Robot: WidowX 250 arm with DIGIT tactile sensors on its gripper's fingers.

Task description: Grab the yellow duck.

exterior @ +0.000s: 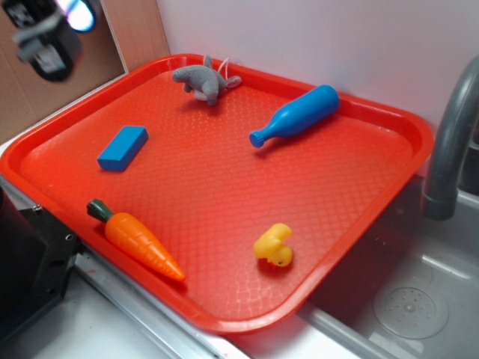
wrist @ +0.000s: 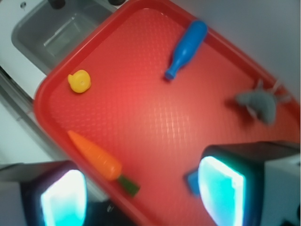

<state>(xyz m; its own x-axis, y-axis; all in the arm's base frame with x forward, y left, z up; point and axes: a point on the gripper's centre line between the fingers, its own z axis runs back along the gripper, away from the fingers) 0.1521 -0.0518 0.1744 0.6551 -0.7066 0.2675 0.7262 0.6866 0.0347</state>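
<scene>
From the exterior view, a red plastic tray with a textured floor lies with one corner hanging over a grey metal sink. The yellow duck sits on the tray floor near the tray's front edge, toward the sink side, with bare tray all around it. To its left, well apart, lies an orange toy carrot with a green top, set diagonally along the tray's front-left rim. A blue rectangular block rests flat near the left side, a blue toy bottle lies on its side toward the back, and a grey plush mouse sits close to the back rim. A dark grey faucet rises at the right edge. The gripper is blurred in the top-left corner, above and outside the tray, far from the duck; its opening cannot be read here.

From the wrist view, the two fingers frame the bottom of the picture, their pads glowing cyan, spread wide with nothing between them. The duck appears at upper left near the tray rim beside the sink. The carrot lies along the lower-left rim, the bottle at the top, the mouse blurred at right, and a bit of the block shows beside the right finger
</scene>
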